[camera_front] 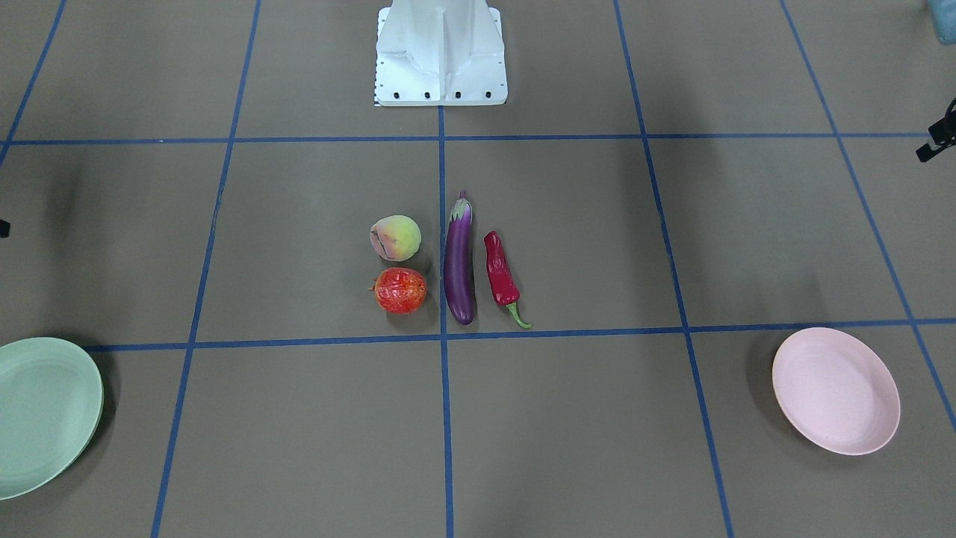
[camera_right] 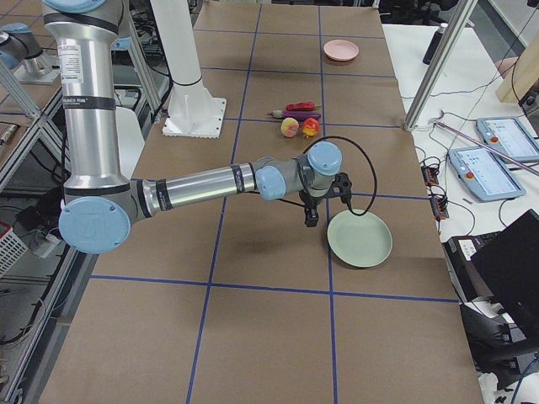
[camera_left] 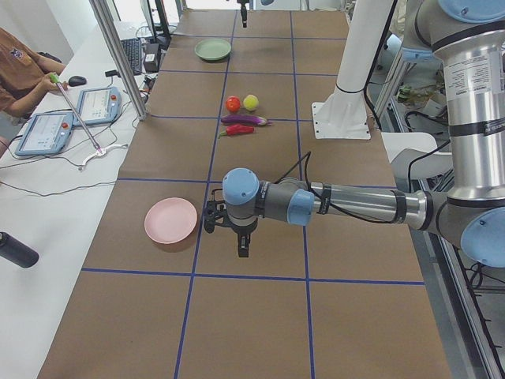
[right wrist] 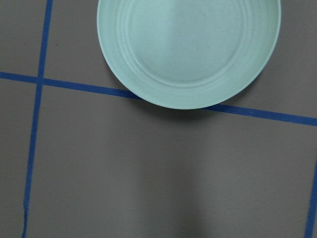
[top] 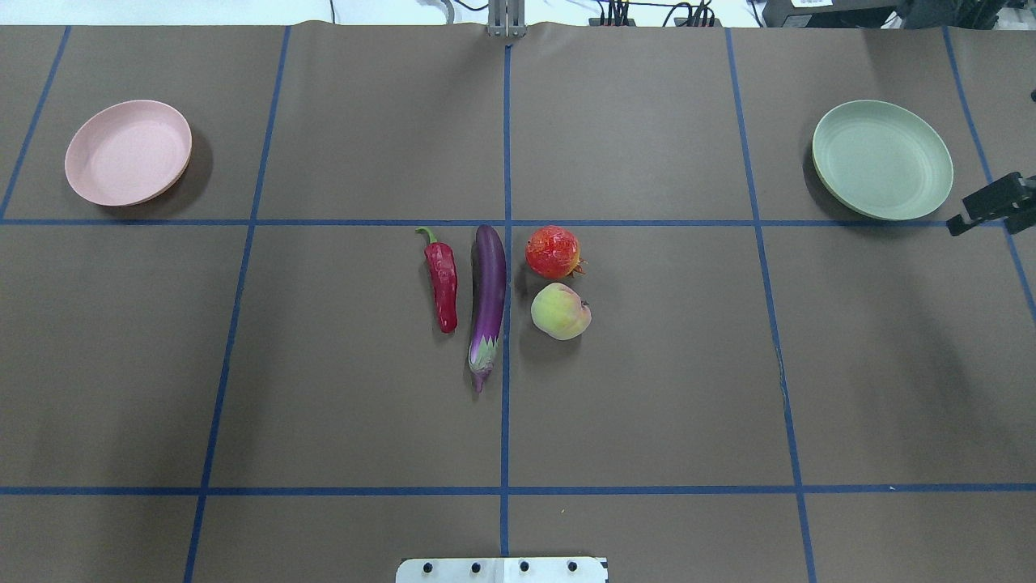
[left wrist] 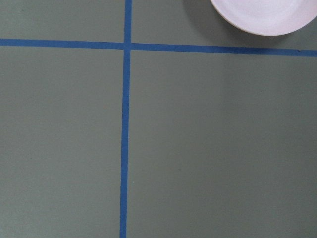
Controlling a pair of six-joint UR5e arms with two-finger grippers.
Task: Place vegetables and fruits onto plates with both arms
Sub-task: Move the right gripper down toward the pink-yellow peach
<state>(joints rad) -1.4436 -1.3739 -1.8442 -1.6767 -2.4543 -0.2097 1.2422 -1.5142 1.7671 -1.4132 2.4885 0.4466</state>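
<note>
Matte round mint-green plate (top: 882, 159) and pink plate (top: 128, 152) sat at opposite counter ends, likely one per arm; you could not tell left gripper (camera_left: 241, 246) or right gripper (camera_right: 311, 217) jaw state.

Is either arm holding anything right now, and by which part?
Nothing is held. The eggplant, chili pepper, peach and red-orange fruit all lie on the table; the left gripper hangs by the pink plate, the right gripper by the green plate.

Left hand (camera_left: 243, 248) pointing down, right hand (camera_right: 310, 219) likewise
</note>
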